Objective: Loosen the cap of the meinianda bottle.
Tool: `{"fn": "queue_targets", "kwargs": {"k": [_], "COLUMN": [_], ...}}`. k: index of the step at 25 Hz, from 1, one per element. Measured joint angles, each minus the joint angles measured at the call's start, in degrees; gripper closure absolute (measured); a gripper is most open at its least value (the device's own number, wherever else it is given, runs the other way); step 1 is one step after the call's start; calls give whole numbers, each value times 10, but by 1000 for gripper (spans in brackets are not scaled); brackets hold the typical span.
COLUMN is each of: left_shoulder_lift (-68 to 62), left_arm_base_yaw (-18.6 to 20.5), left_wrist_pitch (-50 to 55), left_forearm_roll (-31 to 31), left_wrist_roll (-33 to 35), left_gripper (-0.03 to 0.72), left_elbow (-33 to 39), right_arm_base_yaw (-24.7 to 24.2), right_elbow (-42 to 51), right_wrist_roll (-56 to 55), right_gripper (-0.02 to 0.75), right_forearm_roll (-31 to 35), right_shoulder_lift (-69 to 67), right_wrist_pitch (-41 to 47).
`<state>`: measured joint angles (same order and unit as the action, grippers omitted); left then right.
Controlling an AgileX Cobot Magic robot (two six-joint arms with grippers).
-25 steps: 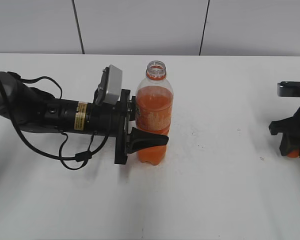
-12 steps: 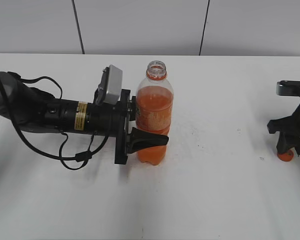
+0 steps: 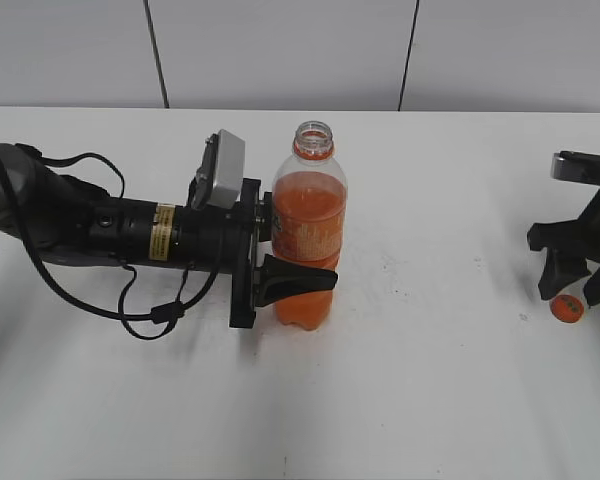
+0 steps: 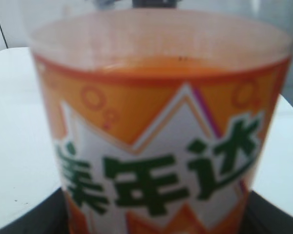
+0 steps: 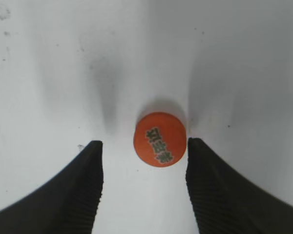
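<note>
standing uncapped, orange-filled meinianda bottle (image 3: 308, 235) in left fingers (image 3: 298, 277); right fingers (image 5: 144, 190) wide above cap (image 5: 160, 139)

1. On the meinianda bottle (image 4: 156, 146), in your left wrist view, the label band carries large green Chinese characters on a white jagged field; the last two read "年达", and the first reads "美".
2. On the cap (image 5: 160, 139), in your right wrist view, you see small dark printed characters, too blurred to read.
3. On the left arm's yellow sticker (image 3: 163, 233), the print is illegible.
</note>
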<state>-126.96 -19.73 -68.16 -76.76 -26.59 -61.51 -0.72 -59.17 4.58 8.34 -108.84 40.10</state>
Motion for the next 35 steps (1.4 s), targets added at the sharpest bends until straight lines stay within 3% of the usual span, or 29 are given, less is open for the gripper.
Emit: {"fn": "queue_targets", "kwargs": {"k": [3, 10, 27, 35], "left_shoulder_lift": [0, 0, 81, 125], "left_arm_base_yaw": [0, 0, 0, 0], "left_wrist_pitch": [1, -3, -9, -10], "left_forearm_roll": [3, 17, 17, -14], "left_wrist_roll": [0, -5, -45, -81], "left_gripper": [260, 153, 146, 146], "left_elbow": [0, 0, 0, 0], "right_arm_base_yaw": [0, 0, 0, 0], "right_elbow": [-34, -105, -133, -133], "right_wrist_roll": [0, -4, -5, -6], "right_gripper": [328, 328, 328, 328], "right_forearm_roll": [15, 20, 18, 18], "right_shoulder_lift": [0, 0, 0, 0], "right_wrist_pitch": [44, 106, 144, 146]}}
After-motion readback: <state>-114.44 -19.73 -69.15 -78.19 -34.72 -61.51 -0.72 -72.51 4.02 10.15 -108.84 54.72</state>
